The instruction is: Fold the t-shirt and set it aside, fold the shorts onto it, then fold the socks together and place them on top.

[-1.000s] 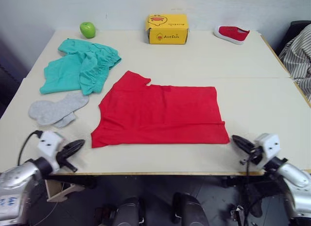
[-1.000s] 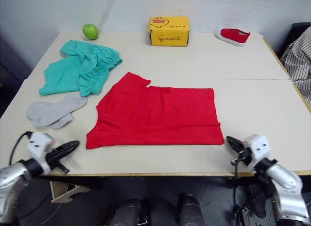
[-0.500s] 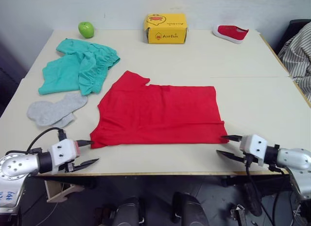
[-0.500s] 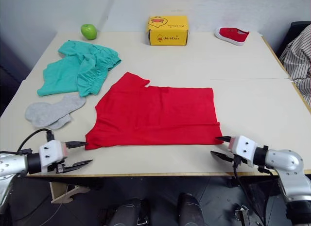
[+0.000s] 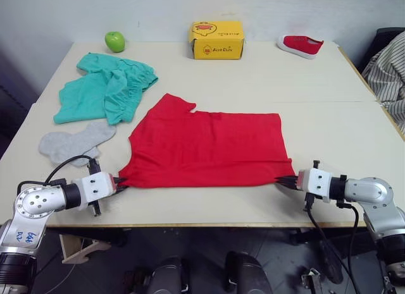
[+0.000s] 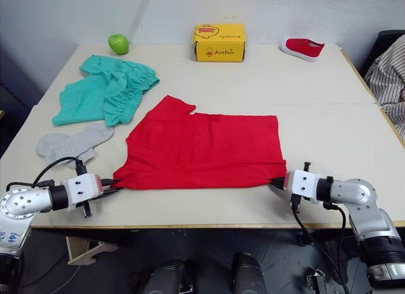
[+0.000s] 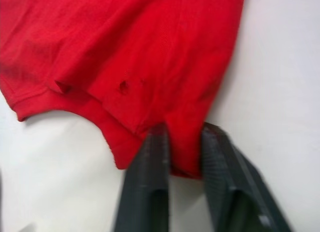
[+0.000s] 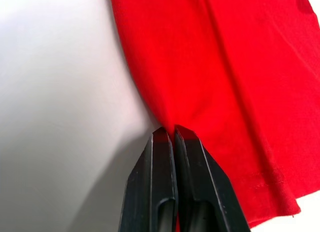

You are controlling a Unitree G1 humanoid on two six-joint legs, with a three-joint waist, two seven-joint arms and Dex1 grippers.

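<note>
The big table point(image 5: 329, 126) holds everything. The red t-shirt point(image 5: 209, 145) lies flat in the middle, near the front edge. The green shorts point(image 5: 104, 85) sit bunched up at the back left. The grey socks point(image 5: 76, 141) lie together just in front of the shorts, a little apart from the shirt. A yellow box point(image 5: 217, 38) stands at the back, with a red shoe point(image 5: 301, 45) to its right and a green apple point(image 5: 114, 40) to its left. The left gripper point(image 7: 182, 142) pinches the shirt's front left corner between its fingers. The right gripper point(image 8: 172, 134) has its fingers squeezed tight on the shirt's front right corner.
</note>
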